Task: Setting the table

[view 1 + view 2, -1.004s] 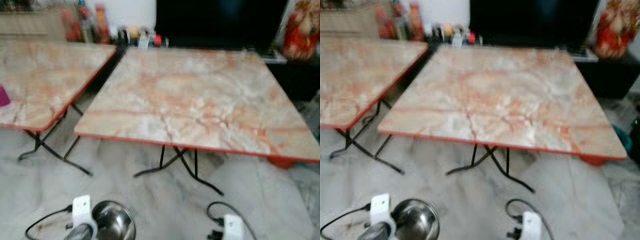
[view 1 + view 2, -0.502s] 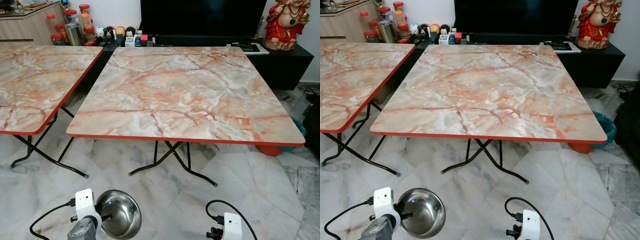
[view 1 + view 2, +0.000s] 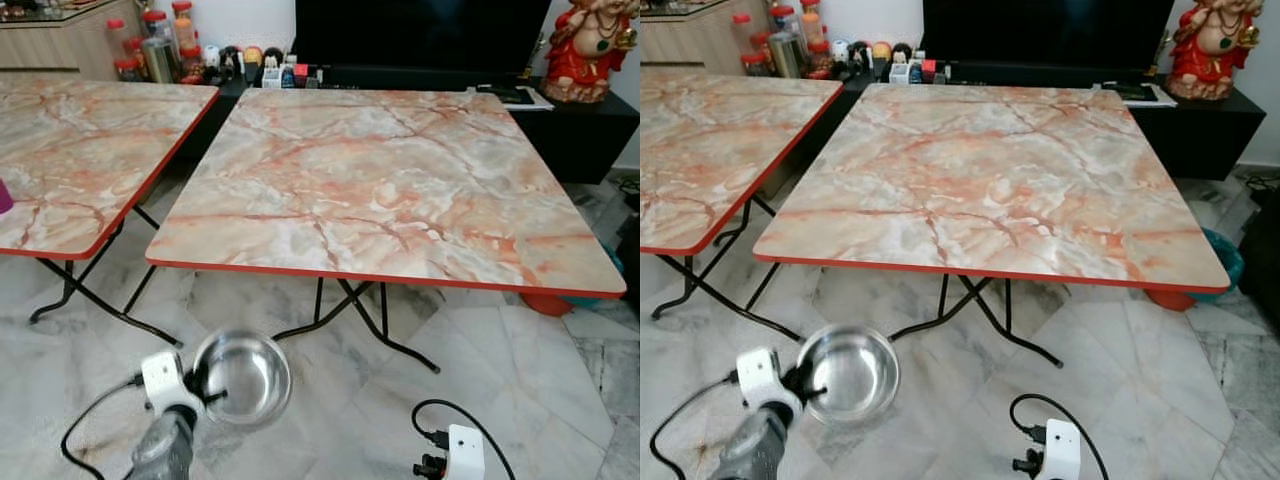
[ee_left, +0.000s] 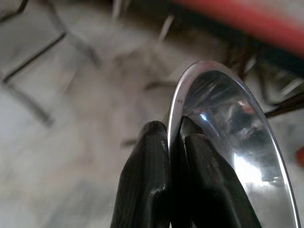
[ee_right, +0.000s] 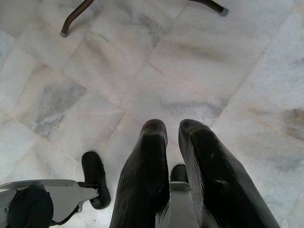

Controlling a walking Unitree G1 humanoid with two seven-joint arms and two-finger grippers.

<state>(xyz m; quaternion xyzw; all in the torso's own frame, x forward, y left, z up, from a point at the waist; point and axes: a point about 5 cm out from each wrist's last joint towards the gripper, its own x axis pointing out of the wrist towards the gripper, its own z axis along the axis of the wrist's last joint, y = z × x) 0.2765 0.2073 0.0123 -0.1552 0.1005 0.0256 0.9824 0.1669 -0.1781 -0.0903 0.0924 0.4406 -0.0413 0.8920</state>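
Left gripper (image 4: 175, 142): fingers pinch the rim of the steel bowl (image 3: 240, 377), carried open-side-up below and short of the marble table (image 3: 390, 180), probably for placing there. Right gripper (image 5: 173, 137): fingers nearly together, empty, idle over the floor (image 5: 199, 61).

Home living/dining room: polished marble-tile floor (image 3: 1120, 370), large dark TV (image 3: 430, 35) on a low black media console (image 3: 1210, 125) along the far wall, with a red-and-gold seated figurine (image 3: 1212, 45) on the console's right end. Two folding tables with marble-pattern tops and red edging stand side by side, the nearer table (image 3: 990, 180) in the middle and a second table (image 3: 80, 160) to its left, both on black crossed metal legs. Jars with red lids (image 3: 150, 40) and small knick-knacks (image 3: 260, 65) sit beside a wooden cabinet (image 3: 60, 45) at the back left — domestic clutter, not a lab or shop.
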